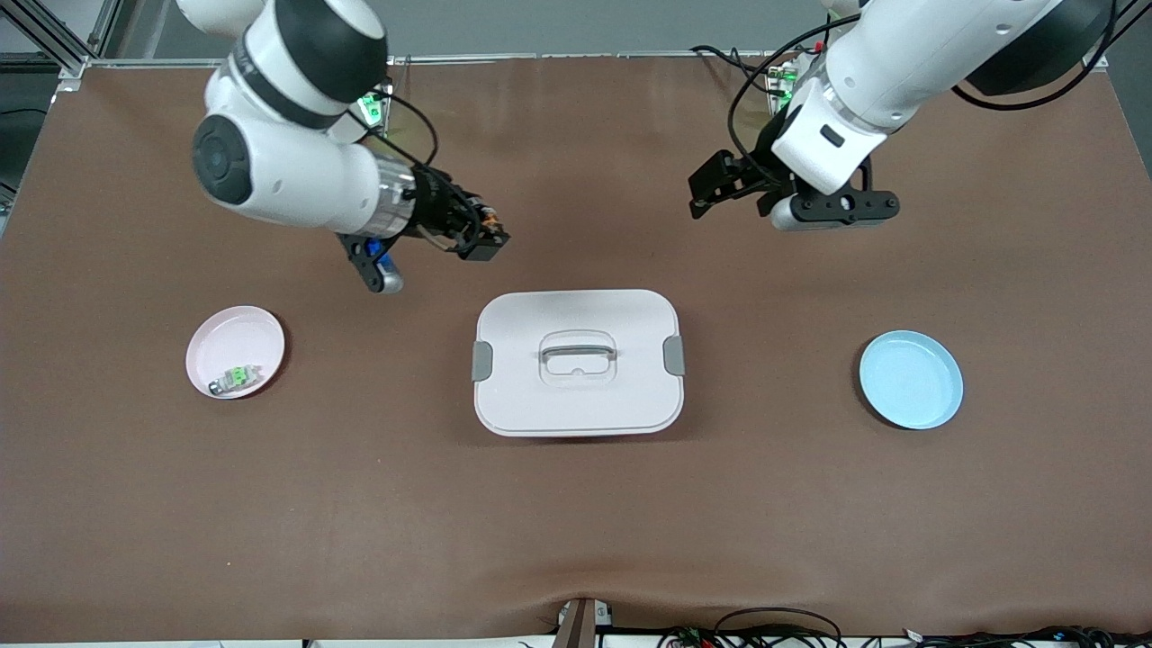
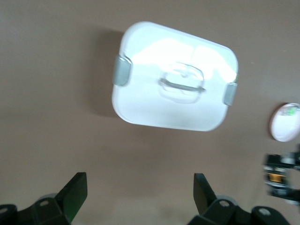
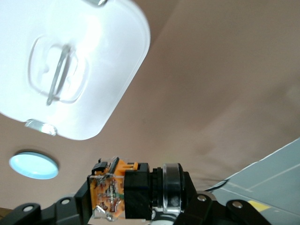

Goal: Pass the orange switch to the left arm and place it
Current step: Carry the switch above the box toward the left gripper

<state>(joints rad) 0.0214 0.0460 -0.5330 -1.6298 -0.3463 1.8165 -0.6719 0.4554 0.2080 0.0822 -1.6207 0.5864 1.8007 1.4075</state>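
Observation:
My right gripper [image 1: 477, 238] is shut on the orange switch [image 1: 489, 225] and holds it in the air over the table, off the box's corner toward the robot bases. In the right wrist view the switch [image 3: 126, 192] shows a black body and an orange and clear end between the jaws. The white box [image 1: 576, 360] with grey latches lies closed mid-table, and it shows in the left wrist view [image 2: 173, 77] and the right wrist view [image 3: 70, 65]. My left gripper [image 1: 700, 193] is open and empty, in the air facing the right gripper, with its fingers [image 2: 75, 192] wide apart.
A pink plate [image 1: 236, 351] holding a clear-and-green part [image 1: 236, 376] lies toward the right arm's end. An empty blue plate [image 1: 911, 379] lies toward the left arm's end and also shows in the right wrist view [image 3: 33, 165]. Brown mat [image 1: 576, 522] covers the table.

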